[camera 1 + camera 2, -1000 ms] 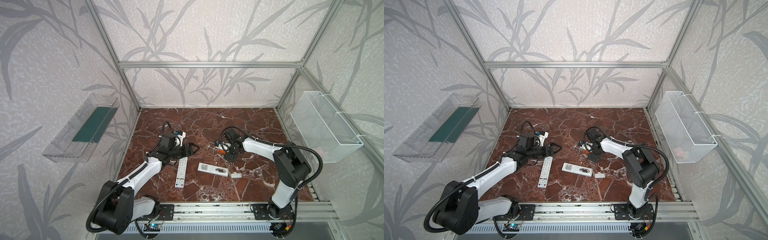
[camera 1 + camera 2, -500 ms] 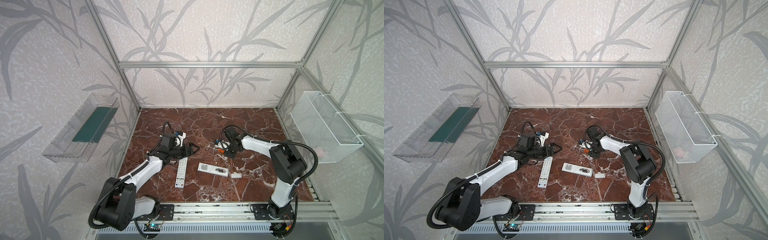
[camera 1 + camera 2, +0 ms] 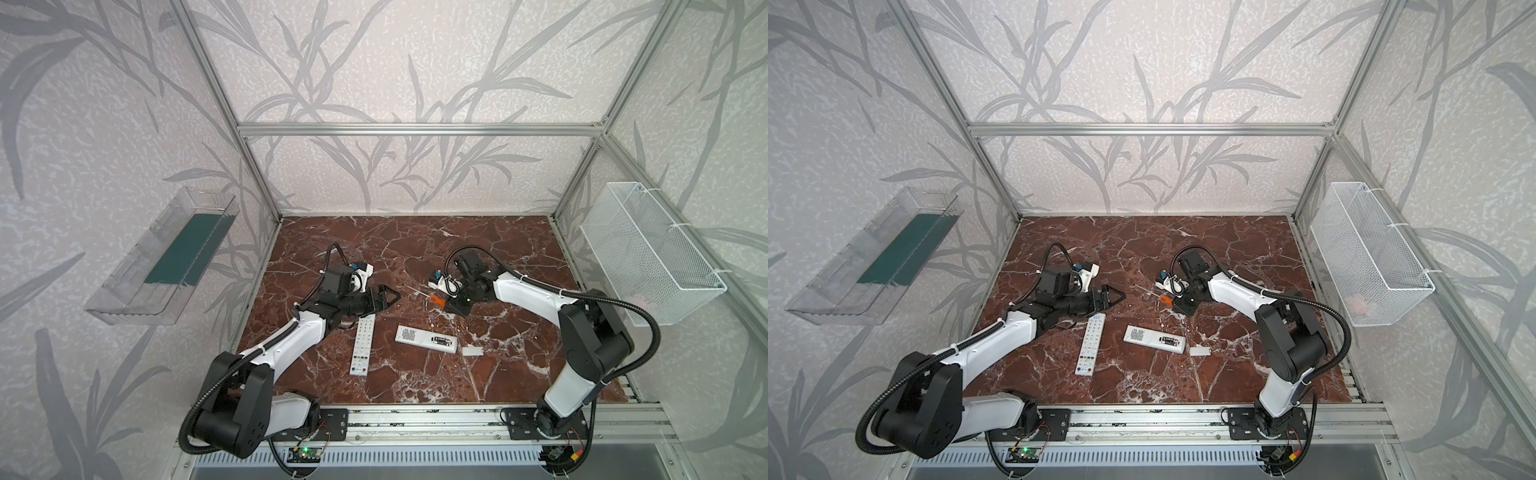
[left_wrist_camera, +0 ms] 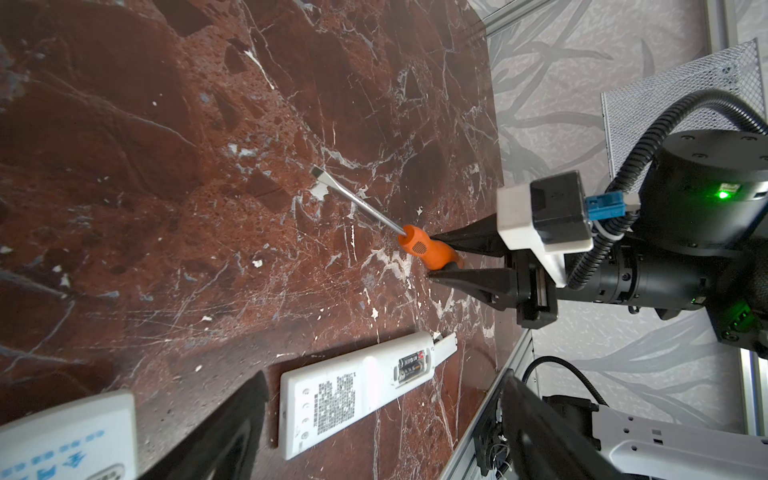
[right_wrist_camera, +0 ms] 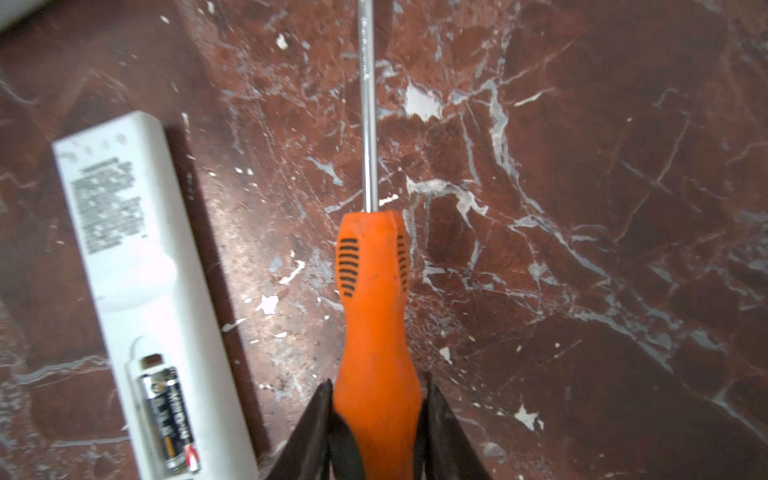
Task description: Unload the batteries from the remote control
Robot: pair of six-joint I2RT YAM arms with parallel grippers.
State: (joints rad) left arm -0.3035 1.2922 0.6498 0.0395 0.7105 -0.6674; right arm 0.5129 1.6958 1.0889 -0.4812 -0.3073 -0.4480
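Note:
A white remote control (image 3: 426,338) (image 3: 1154,338) lies back up on the marble floor, its battery bay uncovered. The dark batteries (image 4: 411,365) (image 5: 168,419) sit in that bay. My right gripper (image 3: 444,302) (image 5: 376,382) is shut on the rear of the orange screwdriver handle (image 5: 374,311) (image 4: 428,249), and the steel shaft lies low over the floor, pointing away from the gripper. My left gripper (image 3: 392,296) (image 3: 1119,296) stands open and empty above the far end of a second, button-side-up remote (image 3: 362,345).
A small flat white cover (image 3: 473,351) (image 3: 1200,351) lies just right of the open remote. A white wire basket (image 3: 648,253) hangs on the right wall and a clear plastic tray (image 3: 166,257) on the left wall. An aluminium rail (image 3: 415,415) runs along the front edge.
My right gripper has closed on the screwdriver handle. The left arm and both remotes have stayed where they were.

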